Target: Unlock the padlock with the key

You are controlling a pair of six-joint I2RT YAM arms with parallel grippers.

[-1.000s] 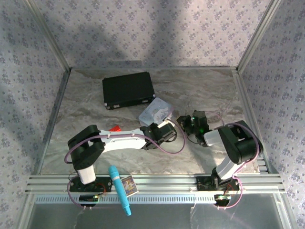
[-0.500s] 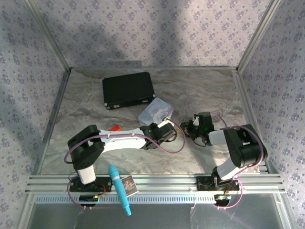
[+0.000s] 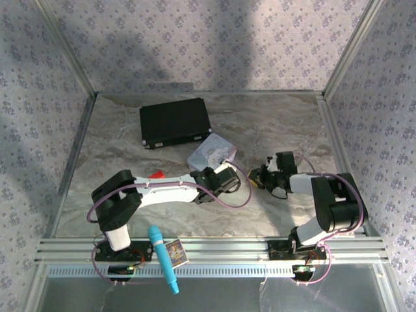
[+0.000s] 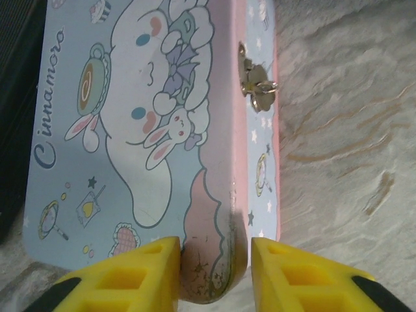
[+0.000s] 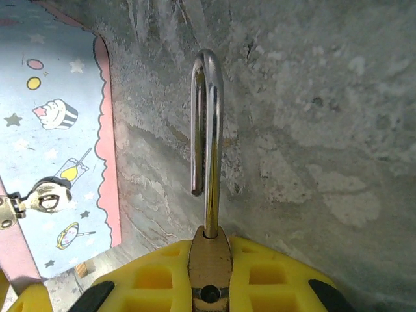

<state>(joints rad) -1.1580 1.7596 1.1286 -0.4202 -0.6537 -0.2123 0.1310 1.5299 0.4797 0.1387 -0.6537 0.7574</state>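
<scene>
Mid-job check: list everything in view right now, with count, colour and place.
padlock: one, brass, silvery shackle open, between the right gripper's fingers
pastel tin: one, blue and pink, mid-table
black case: one, black, behind the tin
red piece: one, red, beside the left arm, partly hidden
microphone-shaped toy: one, turquoise, on the near rail
small card: one, multicoloured, beside the toy
table: one, grey marbled
left gripper: one, yellow fingers, straddling the tin's near corner
right gripper: one, yellow fingers, shut on the padlock
</scene>
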